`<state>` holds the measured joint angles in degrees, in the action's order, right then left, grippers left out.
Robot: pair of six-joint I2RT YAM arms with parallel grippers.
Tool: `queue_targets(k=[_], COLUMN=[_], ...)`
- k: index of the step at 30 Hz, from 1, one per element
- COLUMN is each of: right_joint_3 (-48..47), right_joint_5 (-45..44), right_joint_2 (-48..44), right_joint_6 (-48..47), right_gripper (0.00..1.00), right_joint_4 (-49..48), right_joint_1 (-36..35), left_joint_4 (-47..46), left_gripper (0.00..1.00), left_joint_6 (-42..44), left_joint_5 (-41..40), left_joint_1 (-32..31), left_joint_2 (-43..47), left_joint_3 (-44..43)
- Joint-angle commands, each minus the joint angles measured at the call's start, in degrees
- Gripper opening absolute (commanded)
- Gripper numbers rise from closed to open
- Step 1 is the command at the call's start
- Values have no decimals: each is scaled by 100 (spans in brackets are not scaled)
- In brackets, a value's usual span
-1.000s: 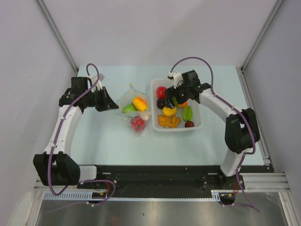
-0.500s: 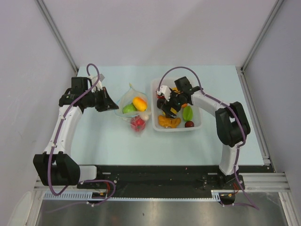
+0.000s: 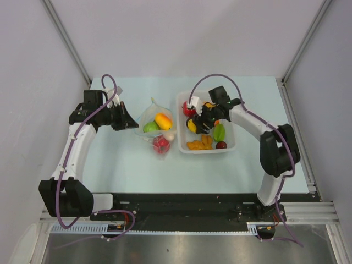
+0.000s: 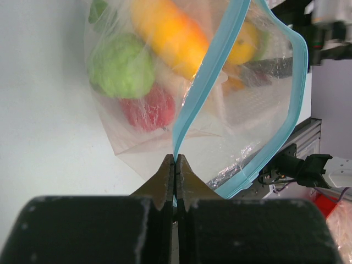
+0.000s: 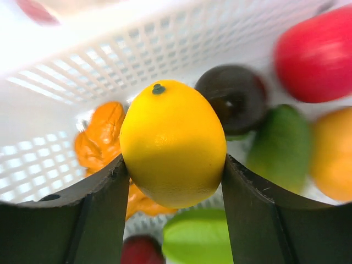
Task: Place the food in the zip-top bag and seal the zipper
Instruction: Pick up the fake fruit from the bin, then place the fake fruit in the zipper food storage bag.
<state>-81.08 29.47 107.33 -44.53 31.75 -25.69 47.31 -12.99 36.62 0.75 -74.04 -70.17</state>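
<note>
**Mint worktop enclosed by grey walls**

A flat pale mint-green worktop (image 3: pixel 126 165) lies between plain grey walls (image 3: pixel 181 38). The left hand (image 4: pixel 175 165), closed, pinches the teal-blue zipper strip (image 4: pixel 203 82) of the clear crinkly plastic zip-top bag (image 3: pixel 155 129) lying mid-worktop. The right hand (image 5: pixel 173 165) grips a glossy yellow toy lemon (image 5: pixel 173 140) at the white lattice plastic basket (image 3: pixel 231 144).

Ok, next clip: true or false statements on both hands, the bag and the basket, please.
1. The right hand grips a yellow fruit. True.
2. The left hand is open, clear of the bag. False: it is shut on the zipper.
3. The zip-top bag is empty. False: food lies inside.
4. The white basket holds several pieces. True.
5. The zipper is sealed. False: the mouth gapes.
</note>
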Motion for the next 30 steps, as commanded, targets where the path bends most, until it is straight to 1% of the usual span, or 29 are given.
queue_targets(k=[1,5,6,8,9,10,11,13,15,18,19,20,22,24,25,26,27,28,29,30], right_joint_3=[-145,-408,-470,-784,-961,-1128,-1504,-1814,-2217,-2595,-2658,-2702,-2738,-2773,-2808,-2817,-2808,-2756,-2747,-2747], right_joint_5=[392,883,1041,1104,1061,1078,1087,999,781,490,428,349,252,138,103,41,6,-29,-90,-100], right_joint_2=[-1090,-1880,-1969,-2101,-2076,-2006,-1918,-1576,-1182,-759,-505,-389,-135,-2,59,60,43,16,-53,-98], right_joint_6=[533,1463,1944,2281,2604,2729,2879,3116,3065,2819,2766,2679,2669,2669,2660,2660,2678,2713,2739,2826], right_gripper=[40,39,40,40,40,40,40,41,42,42,42,42,43,49,55,69,77,83,93,97], right_joint_4=[-230,-467,-711,-898,-1011,-1030,-1056,-1100,-1005,-794,-732,-679,-626,-539,-486,-459,-424,-450,-441,-424], right_joint_1=[152,91,47,-241,-391,-488,-594,-963,-1357,-1762,-1807,-1869,-1948,-1983,-2036,-2062,-2071,-2080,-2089,-2080], left_joint_4=[-99,-178,-196,-204,-196,-196,-196,-187,-187,-152,-152,-152,-169,-187,-213,-213,-248,-257,-275,-275], left_gripper=[0,0,0,0,0,0,0,0,0,0,0,0,0,0,0,0,0,0,0,0], left_joint_6=[69,25,25,25,25,34,42,51,60,60,51,34,8,-10,-36,-45,-54,-72,-72,-72], left_joint_5=[135,170,179,187,214,214,205,214,214,223,214,223,231,249,240,266,275,275,284,275], left_joint_1=[-23,-23,-23,-31,-23,-23,-23,-23,-23,-23,-23,-171,-181,-198,-198,-198,-207,-225,-225,-234], left_joint_2=[127,179,188,197,197,197,197,206,206,206,214,223,215,223,223,223,232,241,250,241], left_joint_3=[-84,-5,3,3,-5,-23,-32,-58,-102,-163,-181,-190,-199,-199,-199,-190,-190,-172,-164,-163])
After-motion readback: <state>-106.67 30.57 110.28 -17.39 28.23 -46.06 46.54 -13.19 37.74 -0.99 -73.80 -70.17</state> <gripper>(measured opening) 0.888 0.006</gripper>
